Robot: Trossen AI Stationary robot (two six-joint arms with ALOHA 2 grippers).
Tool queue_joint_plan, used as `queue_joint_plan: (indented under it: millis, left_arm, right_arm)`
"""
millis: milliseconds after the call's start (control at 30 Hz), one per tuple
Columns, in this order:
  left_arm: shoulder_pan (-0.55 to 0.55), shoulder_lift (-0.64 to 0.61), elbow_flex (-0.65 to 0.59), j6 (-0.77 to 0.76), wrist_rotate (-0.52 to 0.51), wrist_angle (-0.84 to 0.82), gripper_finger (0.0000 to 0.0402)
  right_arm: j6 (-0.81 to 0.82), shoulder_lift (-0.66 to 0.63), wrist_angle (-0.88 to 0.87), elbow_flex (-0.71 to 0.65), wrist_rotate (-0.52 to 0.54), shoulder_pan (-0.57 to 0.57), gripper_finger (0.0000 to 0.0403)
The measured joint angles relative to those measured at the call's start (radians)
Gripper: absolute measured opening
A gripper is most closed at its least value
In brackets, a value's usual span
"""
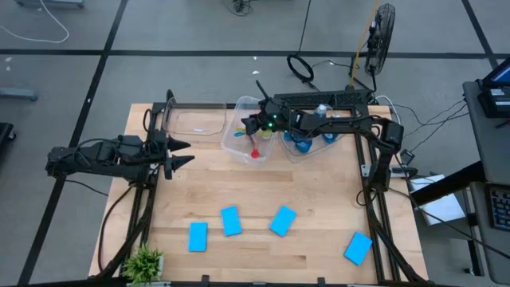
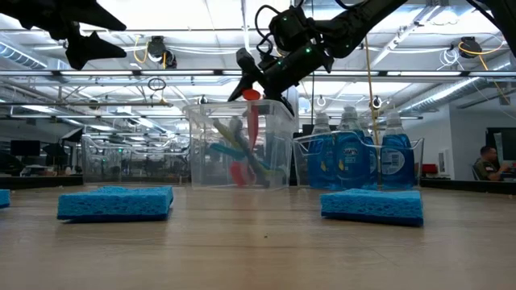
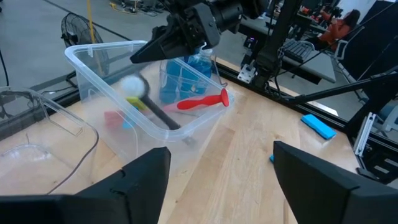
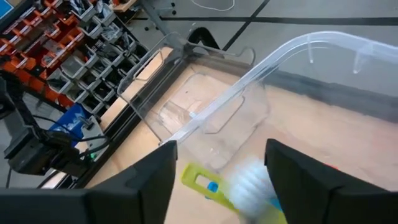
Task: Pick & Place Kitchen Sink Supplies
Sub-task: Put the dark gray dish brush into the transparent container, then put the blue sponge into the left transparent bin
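Red brush lies in clear tub near table's far edge, w/ other brushes. Right gripper above tub, fingers apart, empty. Left gripper near left edge, fingers apart, empty.

Right gripper hangs open over the brush tub, red brush beneath it

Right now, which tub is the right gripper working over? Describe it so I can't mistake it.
Along the table's far edge stand three clear tubs. It is the middle tub, under the open right gripper. It alone holds brushes, including a red brush; its right-hand neighbour holds blue bottles.
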Motion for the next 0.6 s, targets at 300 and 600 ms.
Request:
queue_joint_plan:
  millis: [300,600]
  left_arm:
    - [0.0,0.0,0.0,0.0,0.0,0.0,0.0287]
    - [0.0,0.0,0.0,-0.001,0.0,0.0,0.0274]
  right_arm:
    - [-0.046,-0.006,0.211,0.0,-0.048,-0.011,0.0255]
    - [-0.23,-0.086,0.406,0.002,-0.391,0.056,0.0228]
